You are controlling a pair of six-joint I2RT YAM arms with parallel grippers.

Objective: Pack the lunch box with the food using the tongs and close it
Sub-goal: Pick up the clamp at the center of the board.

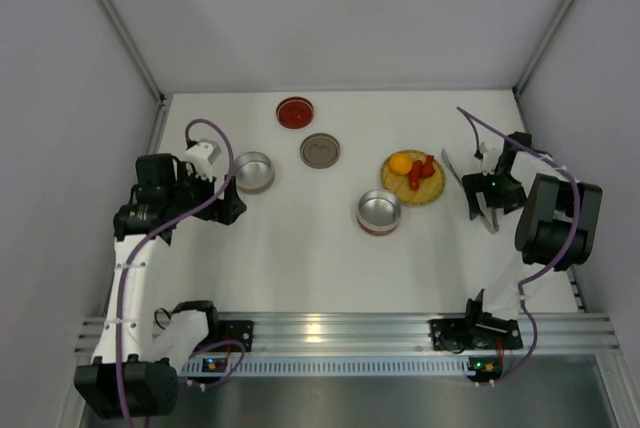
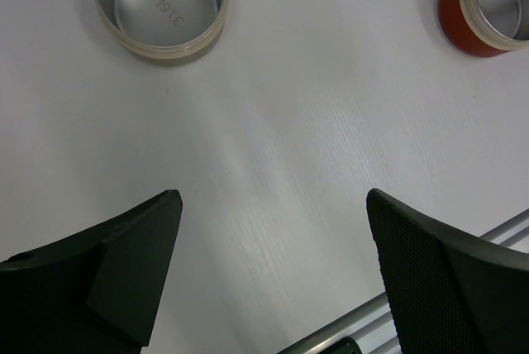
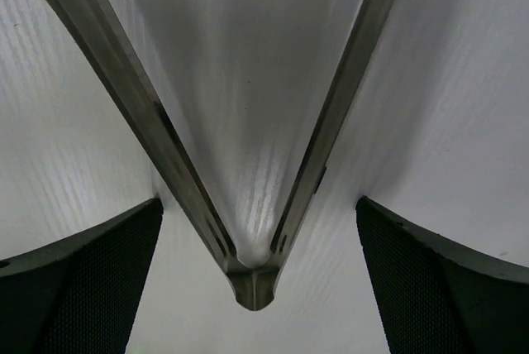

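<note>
Looking down from overhead, I judge the job barely begun: all the food (image 1: 400,163), one orange round and a few red pieces, sits on the yellow plate (image 1: 434,189), and none of it is packed. The red-banded tin (image 1: 379,212) stands empty just beside the plate on its near side. The beige-banded tin (image 1: 254,172) is also empty, well apart from the plate toward the left arm. The brown lid (image 1: 320,150) and red lid (image 1: 295,112) lie off their tins, beyond the plate toward the far-left corner. The tongs (image 1: 452,168) lie flat just beside the plate, toward the right arm. The counter (image 1: 300,268) is plain white, boxed in by pale walls (image 1: 320,8), with a metal rail (image 1: 340,328) along its near edge.

Through the left wrist, my left claw (image 2: 273,271) hangs wide apart over bare counter, holding nothing, with both tins ahead of it.

Through the right wrist, my right claw (image 3: 258,203) is spread wide, straddling the hinge end of the tongs without clamping them. As I see it, what is left is to grasp the tongs, ferry each piece across and lid the tins.
</note>
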